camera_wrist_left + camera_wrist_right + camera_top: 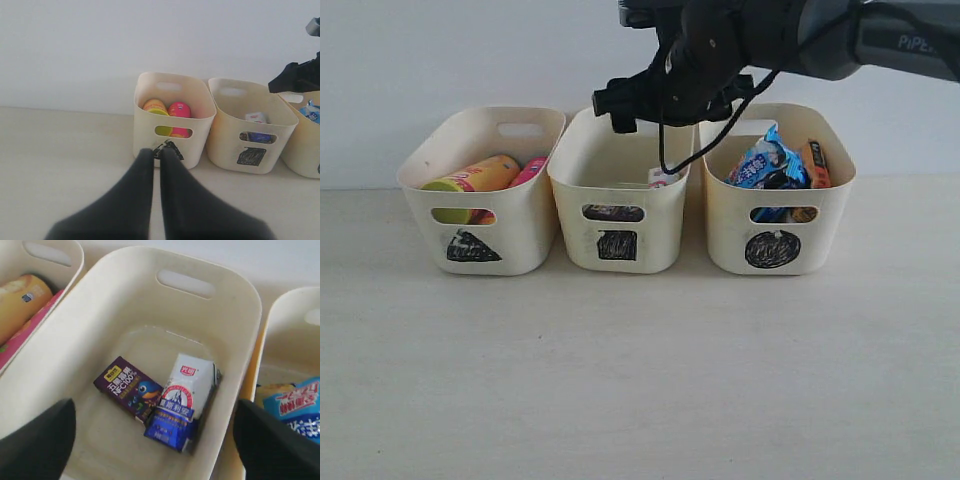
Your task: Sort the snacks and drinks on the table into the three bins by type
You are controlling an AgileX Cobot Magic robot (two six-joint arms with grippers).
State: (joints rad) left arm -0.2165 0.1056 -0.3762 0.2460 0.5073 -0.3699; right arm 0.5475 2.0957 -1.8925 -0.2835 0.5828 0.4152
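Three cream bins stand in a row on the table (640, 380). The triangle bin (510, 225) holds the yellow-orange chip tube (480, 176) and the pink one (530, 168). In the square bin (210, 320) the dark purple carton (127, 387) and the blue and white carton (182, 405) lie side by side. A blue bag (765, 160) and an orange packet (815, 165) fill the circle bin (725, 225). My right gripper (155, 440) hangs open and empty above the square bin. My left gripper (157, 152) is shut on nothing, high over the table in front of the triangle bin.
A plain white wall (440, 60) rises just behind the bins. The right arm (880, 40) reaches in from the upper right above the circle bin, with a cable (670, 150) dangling over the square bin.
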